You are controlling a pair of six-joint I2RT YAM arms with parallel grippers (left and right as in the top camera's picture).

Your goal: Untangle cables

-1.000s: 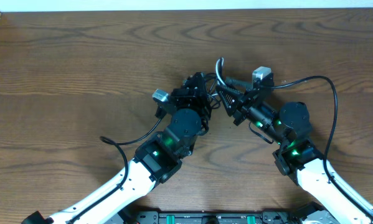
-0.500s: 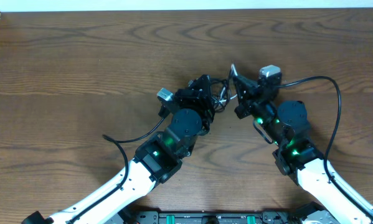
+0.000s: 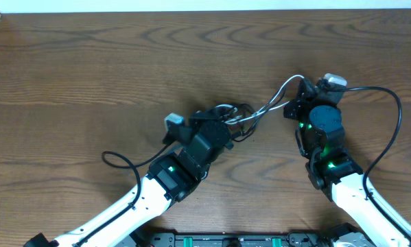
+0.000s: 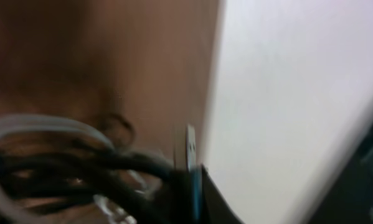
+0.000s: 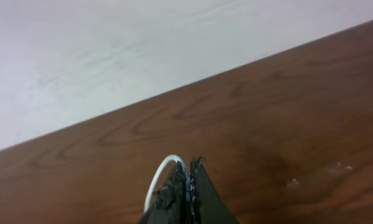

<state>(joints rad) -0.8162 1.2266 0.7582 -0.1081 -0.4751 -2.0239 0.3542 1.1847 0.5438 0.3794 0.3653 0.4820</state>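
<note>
Left gripper [image 3: 227, 121] is clamped shut on the knotted bundle of cables [image 3: 241, 118], which sits mid-table [image 3: 88, 62]. From the knot, a white cable [image 3: 277, 92] and dark strands stretch rightward to the right gripper [image 3: 293, 104], which is pinched fully closed on the white cable. Judged: the cords are light, limp and smooth-jacketed. They are likely to slide through a pinch, and the knot will tighten if hauled. Best hold is close beside the knot or at a plug end. Count: two grippers, one white cable, at least one black; exact number unreadable.
</note>
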